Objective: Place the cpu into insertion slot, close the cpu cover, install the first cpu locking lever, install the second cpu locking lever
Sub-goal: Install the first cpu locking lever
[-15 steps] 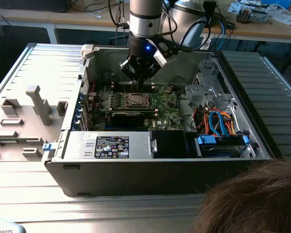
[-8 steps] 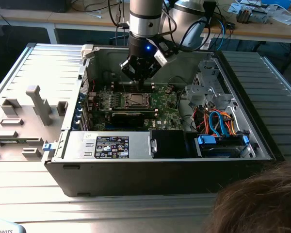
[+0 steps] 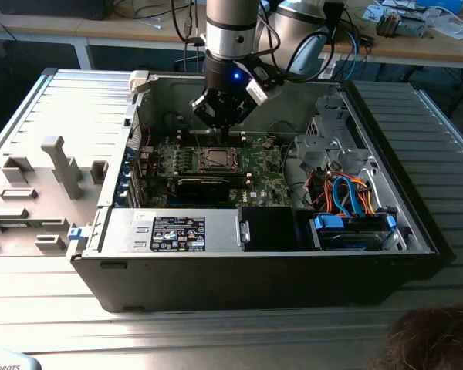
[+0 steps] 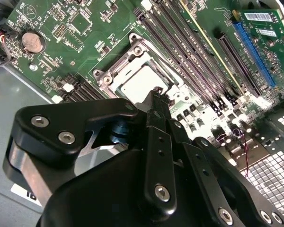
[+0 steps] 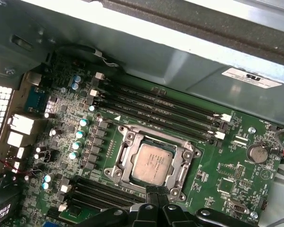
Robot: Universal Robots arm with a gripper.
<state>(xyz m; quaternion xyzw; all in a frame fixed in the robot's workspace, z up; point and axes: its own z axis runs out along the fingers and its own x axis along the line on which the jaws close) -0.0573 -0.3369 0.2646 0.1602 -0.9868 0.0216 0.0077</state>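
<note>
The cpu [image 5: 153,163] lies flat in the insertion slot [image 5: 124,137] on the green motherboard, its pale metal top facing up. The cpu cover [image 5: 181,163] lies down around it, framing the chip. In the second wrist view the cpu [image 4: 141,84] sits just beyond the fingertips. My gripper [image 5: 156,190] hovers at the socket's edge, its fingers pressed together with nothing visible between them. In the exterior view the gripper [image 3: 218,123] hangs inside the open computer case, a little above the socket [image 3: 216,159]. The gripper [image 4: 156,93] points at the socket's rim.
Long black memory slots [image 5: 156,111] run beside the socket, and a coin battery [image 5: 258,152] sits on the board. The case holds a power supply [image 3: 174,231] and a drive cage with cables [image 3: 351,200]. A grey fixture [image 3: 62,166] stands on the exterior view's left. A person's hair [image 3: 428,339] shows at the lower corner.
</note>
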